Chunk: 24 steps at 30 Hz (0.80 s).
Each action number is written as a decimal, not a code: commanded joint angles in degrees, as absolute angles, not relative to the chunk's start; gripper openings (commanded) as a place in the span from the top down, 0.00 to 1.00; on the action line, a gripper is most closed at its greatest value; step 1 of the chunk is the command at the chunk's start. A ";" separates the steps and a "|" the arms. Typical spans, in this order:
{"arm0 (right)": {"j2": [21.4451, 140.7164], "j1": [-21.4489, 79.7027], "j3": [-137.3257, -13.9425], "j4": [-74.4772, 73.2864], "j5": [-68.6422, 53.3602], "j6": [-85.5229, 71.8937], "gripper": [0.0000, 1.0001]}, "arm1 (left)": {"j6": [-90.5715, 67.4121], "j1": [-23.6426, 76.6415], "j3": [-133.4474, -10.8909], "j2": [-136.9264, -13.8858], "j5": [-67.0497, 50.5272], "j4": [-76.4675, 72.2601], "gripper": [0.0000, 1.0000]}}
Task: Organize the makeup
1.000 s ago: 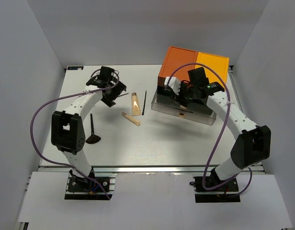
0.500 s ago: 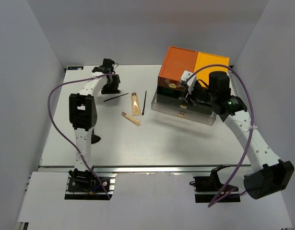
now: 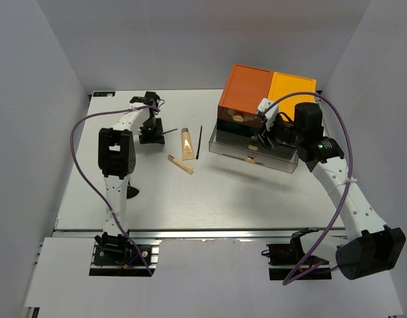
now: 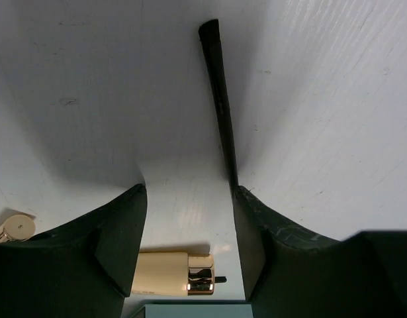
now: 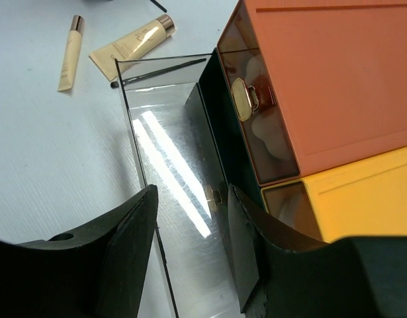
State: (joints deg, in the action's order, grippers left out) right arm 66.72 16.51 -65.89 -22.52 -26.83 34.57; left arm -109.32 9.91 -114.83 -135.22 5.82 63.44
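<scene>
Your left gripper [image 4: 186, 192] hung low over the white table [image 3: 210, 199], at about ten o'clock from its centre. Its jaws stood apart, straddling the middle of a thin black cosmetic pencil [image 4: 220, 99]. The pencil lay flat and met the inner edge of one finger. The other finger stood clear of it, so nothing was pinched.

I judged the pencil a light, stiff, smooth-barrelled thing that would roll or skid sideways under a closing jaw. You would do best to take it across the barrel, nearer the middle than the tip, with the pads square to it and low enough to catch so slim a shaft.

At three o'clock of that pencil lay the soft beige squeeze tube with the gold cap [image 3: 187, 144], then a second thin black pencil [image 3: 199, 142]. The tan stick [image 3: 180, 165] lay at five o'clock.

Your right gripper [image 5: 190, 192] was at two o'clock of the table, also open and holding nothing. Its fingers hung in the air well above the pulled-out clear plastic drawer [image 5: 157, 112] of the orange-lidded box [image 5: 335, 73]. The pads did not touch the drawer's small gold knob.
</scene>
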 commanded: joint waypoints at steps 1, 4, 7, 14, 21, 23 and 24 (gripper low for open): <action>66.09 16.17 -66.36 -20.04 -28.56 33.05 0.48 | -110.48 9.67 -116.36 -131.74 8.09 65.92 0.35; 65.74 16.17 -66.62 -20.30 -28.65 32.87 0.48 | -110.83 8.97 -116.80 -133.59 7.12 63.73 0.38; 64.69 16.17 -65.92 -20.39 -28.48 33.05 0.48 | -111.09 8.70 -120.13 -135.08 7.38 65.90 0.40; 63.37 15.65 -65.39 -20.13 -28.74 32.78 0.48 | -111.09 7.91 -115.42 -135.53 7.03 68.12 0.57; 62.75 14.77 -65.65 -19.95 -29.79 32.43 0.49 | -109.51 7.82 -108.12 -135.18 4.49 68.82 0.62; 62.67 14.68 -65.65 -19.78 -30.06 32.17 0.49 | -109.16 7.82 -106.09 -134.21 3.96 67.68 0.66; 62.40 14.59 -65.65 -19.78 -30.23 32.17 0.49 | -109.16 7.82 -103.91 -133.60 4.04 67.07 0.70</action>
State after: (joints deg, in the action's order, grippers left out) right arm 64.05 15.00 -65.73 -22.22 -28.67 33.15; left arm -110.13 7.81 -109.56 -133.16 3.01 64.18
